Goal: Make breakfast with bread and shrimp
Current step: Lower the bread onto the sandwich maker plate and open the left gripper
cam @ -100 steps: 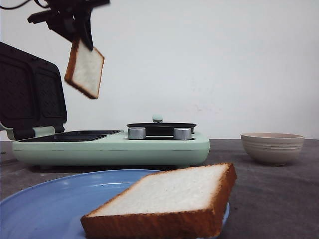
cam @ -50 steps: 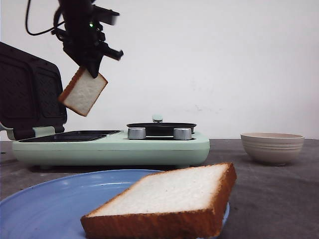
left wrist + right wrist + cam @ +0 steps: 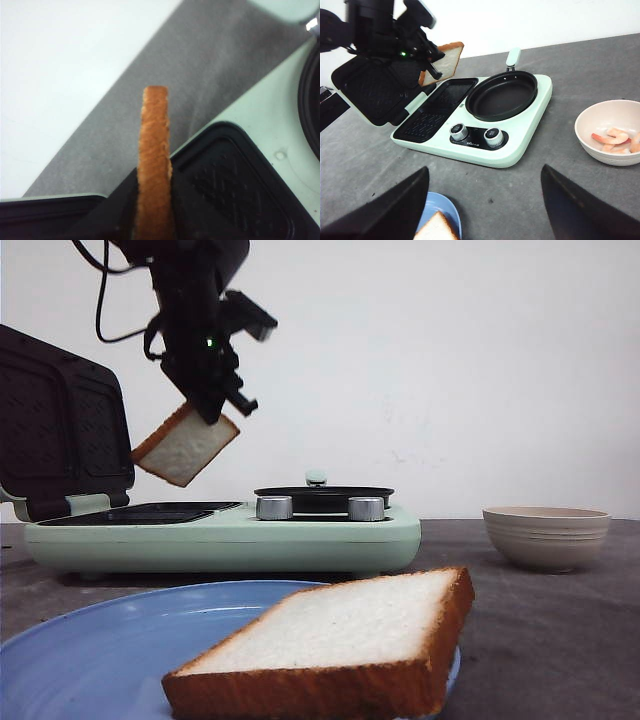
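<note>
Above open sandwich press (image 3: 140, 512): left gripper (image 3: 212, 410) pinched bread slice (image 3: 186, 447) by upper edge, slice tilted, clear of plate below. Second bread slice (image 3: 340, 640) lay on blue plate (image 3: 90, 650). Shrimp (image 3: 615, 139) sat in beige bowl (image 3: 600, 150). Right gripper (image 3: 485, 210) spread wide, empty.

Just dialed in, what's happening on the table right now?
The left gripper holds one bread slice in the air above the open sandwich press of the green cooker, jaws shut on its crust. The second slice lies on the blue plate. The right gripper hangs open, holding nothing. Shrimp sit in the bowl, and the pan is empty.
</note>
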### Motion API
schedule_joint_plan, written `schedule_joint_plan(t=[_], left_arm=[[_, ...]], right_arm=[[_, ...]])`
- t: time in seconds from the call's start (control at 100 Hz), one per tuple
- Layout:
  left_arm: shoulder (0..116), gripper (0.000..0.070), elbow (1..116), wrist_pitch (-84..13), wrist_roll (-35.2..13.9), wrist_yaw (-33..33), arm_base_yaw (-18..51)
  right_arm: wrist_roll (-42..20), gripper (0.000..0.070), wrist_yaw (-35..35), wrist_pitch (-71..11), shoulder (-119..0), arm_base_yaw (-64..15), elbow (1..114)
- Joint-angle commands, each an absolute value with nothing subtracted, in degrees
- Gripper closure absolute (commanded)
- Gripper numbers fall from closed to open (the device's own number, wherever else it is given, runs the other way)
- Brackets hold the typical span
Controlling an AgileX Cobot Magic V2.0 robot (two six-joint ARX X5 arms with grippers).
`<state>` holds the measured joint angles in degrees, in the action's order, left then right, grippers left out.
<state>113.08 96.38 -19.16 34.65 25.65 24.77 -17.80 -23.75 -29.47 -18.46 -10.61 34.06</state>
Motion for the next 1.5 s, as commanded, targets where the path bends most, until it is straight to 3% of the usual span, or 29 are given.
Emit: schedule_joint_plan(t=[0.0, 0.37, 0.62, 0.98, 1.04, 1.18, 1.24, 1.31, 1.49], left_arm=[[115.0, 0.0699, 97.9, -18.4, 36.5, 26.2, 25.1], [117.3, 0.0699, 97.9, -18.4, 38.1, 27.2, 24.0], [117.7, 0.0699, 97.9, -21.5, 31.9, 20.7, 22.5], [119.1, 0.0692, 97.9, -24.1, 30.4, 16.4, 22.4], [119.1, 0.0598, 97.9, -24.0, 30.3, 16.5, 22.4], [119.1, 0.0178, 97.9, -22.7, 30.3, 17.1, 22.3], [119.0, 0.0069, 97.9, -21.2, 30.1, 18.6, 22.3], [118.6, 0.0008, 97.9, -19.5, 29.0, 20.7, 22.4], [116.1, 0.0008, 97.9, -18.3, 28.5, 25.4, 23.0]], right_arm=[[-17.1, 0.0261, -23.5, -29.5, -18.6, -10.9, 34.9], [-16.0, 0.0261, -23.5, -30.4, -18.6, -10.9, 34.9], [-16.0, 0.0261, -23.5, -30.4, -18.6, -10.9, 34.9], [-16.0, 0.0261, -23.5, -30.5, -18.6, -10.9, 34.9], [-16.0, 0.0261, -23.5, -30.5, -18.6, -10.9, 34.9], [-16.0, 0.0261, -23.5, -30.5, -18.6, -10.9, 34.9], [-16.0, 0.0261, -23.5, -30.5, -18.6, -10.9, 34.9], [-16.0, 0.0261, -23.5, -30.5, -18.6, -10.9, 34.9], [-16.0, 0.0261, -23.5, -30.5, -18.7, -10.9, 34.9]])
